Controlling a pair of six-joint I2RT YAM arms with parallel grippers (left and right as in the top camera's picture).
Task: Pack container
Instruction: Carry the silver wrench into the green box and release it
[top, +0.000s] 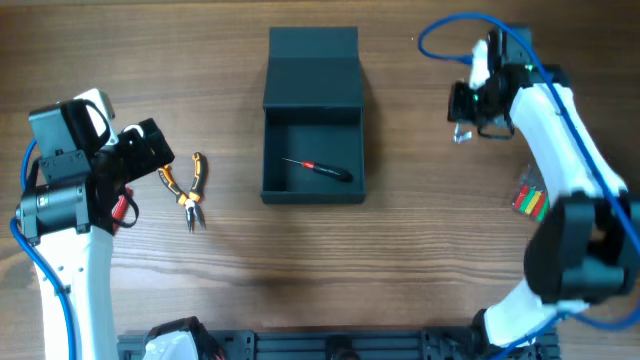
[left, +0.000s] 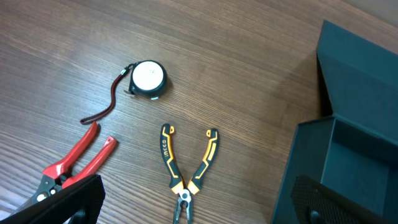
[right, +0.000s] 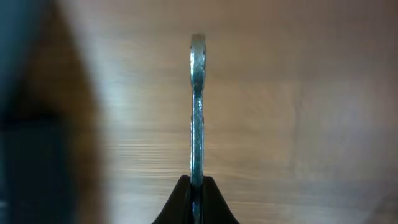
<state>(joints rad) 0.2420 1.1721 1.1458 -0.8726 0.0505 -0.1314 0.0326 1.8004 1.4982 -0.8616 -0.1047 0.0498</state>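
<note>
The container (top: 268, 150) lies open at the table's middle, its dark lid (top: 313, 65) folded back on the far side. Inside lies a red-handled screwdriver (top: 320, 168). My right gripper (top: 465, 125) hangs to the container's upper right, shut on a thin metal wrench (right: 197, 106) that sticks out edge-on beyond the gripper (right: 196, 186). My left gripper (left: 193, 208) stands open well above the table, just left of the orange-and-black pliers (left: 186, 168), which lie left of the container (left: 305, 162). In the overhead view the pliers (top: 190, 190) sit just right of the left gripper (top: 150, 160).
Red-handled cutters (left: 74, 158) lie left of the pliers. A round white tape measure (left: 148, 79) with a dark strap sits beyond them. A multi-coloured tool set (top: 530, 197) lies at the right edge, partly under the right arm.
</note>
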